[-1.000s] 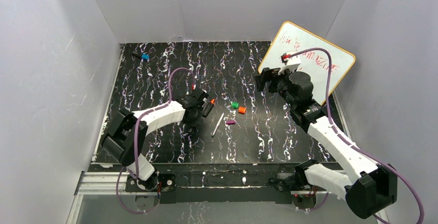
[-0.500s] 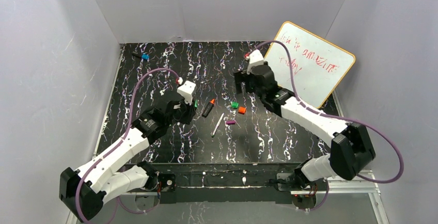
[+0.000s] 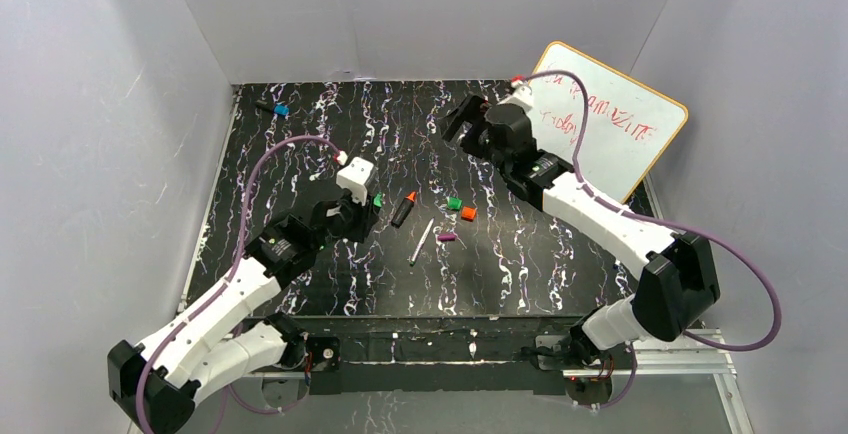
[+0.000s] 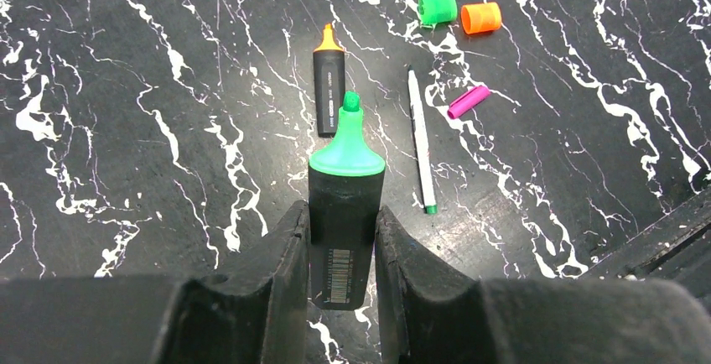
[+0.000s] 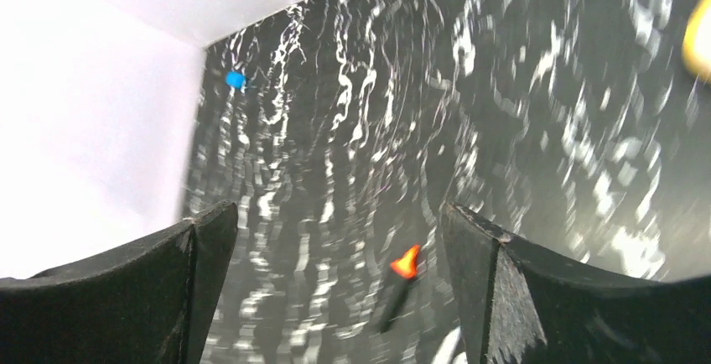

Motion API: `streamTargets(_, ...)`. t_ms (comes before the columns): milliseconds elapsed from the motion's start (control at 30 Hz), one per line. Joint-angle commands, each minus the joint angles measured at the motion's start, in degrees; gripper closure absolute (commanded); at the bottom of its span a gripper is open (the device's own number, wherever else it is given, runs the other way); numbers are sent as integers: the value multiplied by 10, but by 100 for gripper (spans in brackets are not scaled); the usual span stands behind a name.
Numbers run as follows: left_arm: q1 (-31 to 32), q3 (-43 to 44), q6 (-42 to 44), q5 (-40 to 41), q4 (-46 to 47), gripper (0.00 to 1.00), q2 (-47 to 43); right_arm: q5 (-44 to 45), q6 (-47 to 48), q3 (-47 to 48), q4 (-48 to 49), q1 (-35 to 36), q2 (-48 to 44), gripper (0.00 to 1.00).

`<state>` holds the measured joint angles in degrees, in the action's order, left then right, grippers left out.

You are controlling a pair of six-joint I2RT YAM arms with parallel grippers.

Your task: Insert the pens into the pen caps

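My left gripper (image 4: 342, 242) is shut on a stubby black green-tipped marker (image 4: 345, 200), tip pointing away, held well above the table at left of centre (image 3: 366, 206). The orange-tipped black marker (image 3: 403, 210) (image 4: 329, 87) lies just beyond it. To its right lies the thin white pen (image 3: 421, 241) (image 4: 421, 142). The green cap (image 3: 454, 202) (image 4: 437, 8), orange cap (image 3: 468, 213) (image 4: 480, 18) and purple cap (image 3: 446, 237) (image 4: 467, 101) lie loose near the pen. My right gripper (image 3: 458, 124) (image 5: 339, 238) hangs open and empty above the back of the table.
A whiteboard (image 3: 612, 122) with red writing leans at the back right. A small blue object (image 3: 281, 110) (image 5: 236, 80) lies at the back left corner. White walls enclose the black marbled table (image 3: 300, 154) on three sides.
The right gripper has swung left, from in front of the whiteboard to the back middle. The left arm has folded differently and its gripper has risen, still slightly left of the orange-tipped marker.
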<state>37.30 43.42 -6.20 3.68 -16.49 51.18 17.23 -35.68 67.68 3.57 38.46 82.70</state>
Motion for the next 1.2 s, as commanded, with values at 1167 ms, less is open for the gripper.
streamTargets(1167, -2, -14, -20, 30, 2, 100, -98, -106, -945, 47, -373, -30, 225, 32)
